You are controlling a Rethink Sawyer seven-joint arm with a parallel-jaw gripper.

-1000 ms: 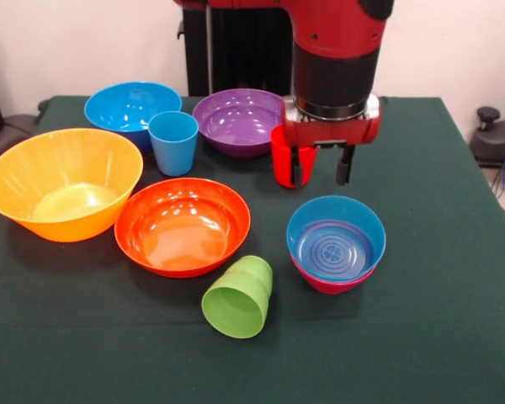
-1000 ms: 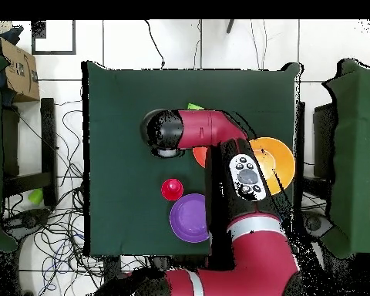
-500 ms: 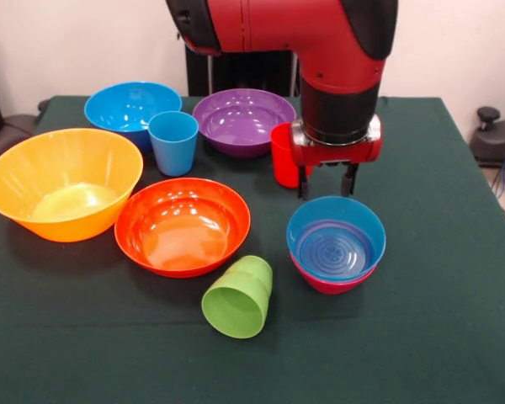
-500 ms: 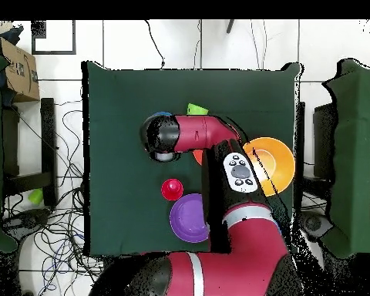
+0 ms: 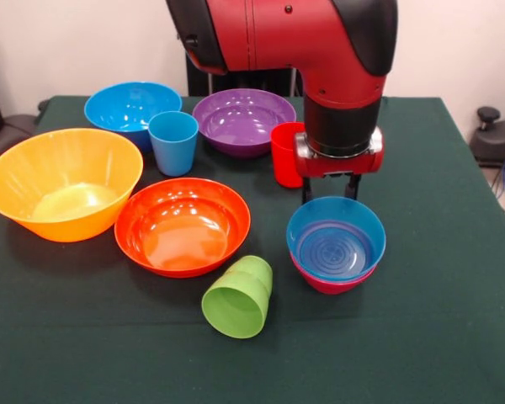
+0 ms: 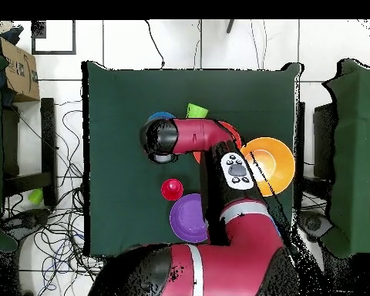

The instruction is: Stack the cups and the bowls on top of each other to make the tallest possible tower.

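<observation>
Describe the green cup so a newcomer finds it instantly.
Start in the front view at the red-orange bowl in the table's middle. Just below it, toward the camera, is the green cup. It is the only cup lying on its side, mouth toward the camera.

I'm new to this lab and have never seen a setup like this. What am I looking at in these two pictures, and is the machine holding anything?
It is one red and black robot arm at a green-covered table. One picture faces the robot across the table; the other looks straight down. Its gripper hangs just above the far rim of a small blue bowl nested in a small magenta bowl, and seems to hold nothing. Around lie a yellow-orange bowl, red-orange bowl, large blue bowl, purple bowl, upright light blue cup and red cup, and a green cup on its side.
</observation>
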